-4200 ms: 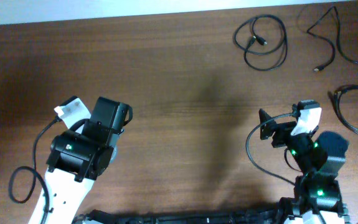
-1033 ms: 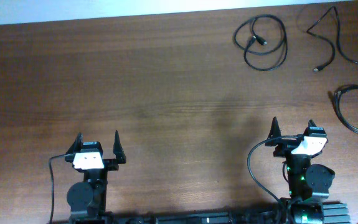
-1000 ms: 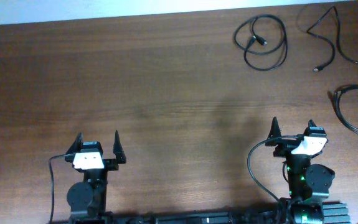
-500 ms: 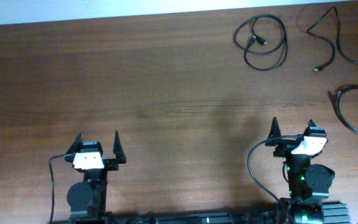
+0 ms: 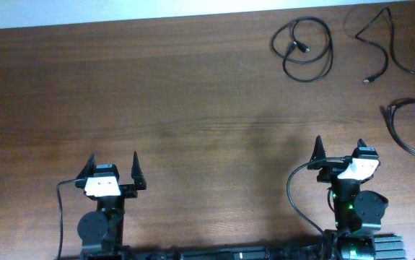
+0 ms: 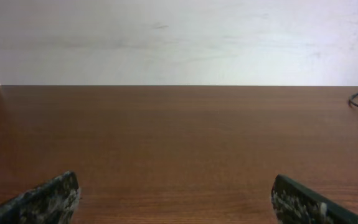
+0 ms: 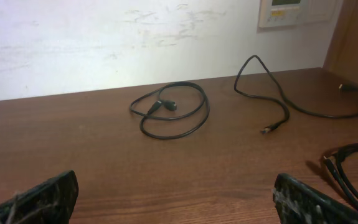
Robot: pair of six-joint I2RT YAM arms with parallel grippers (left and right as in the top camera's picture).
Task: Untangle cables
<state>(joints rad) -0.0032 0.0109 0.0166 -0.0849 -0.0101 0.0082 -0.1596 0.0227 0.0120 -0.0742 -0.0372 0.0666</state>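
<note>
Three cables [image 5: 291, 48] lie separately on the table [image 5: 193, 108], beyond left gripper [image 5: 112, 157] and right gripper [image 5: 338, 143], jaws apart.

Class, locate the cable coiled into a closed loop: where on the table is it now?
Overhead view: the looped cable lies near the table's far edge on the right side, left of the silvery-tipped cable and well beyond the right gripper.

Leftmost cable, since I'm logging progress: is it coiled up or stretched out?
Coiled: the leftmost cable lies in overlapping loops on the table, its plugs inside the coil.
</note>
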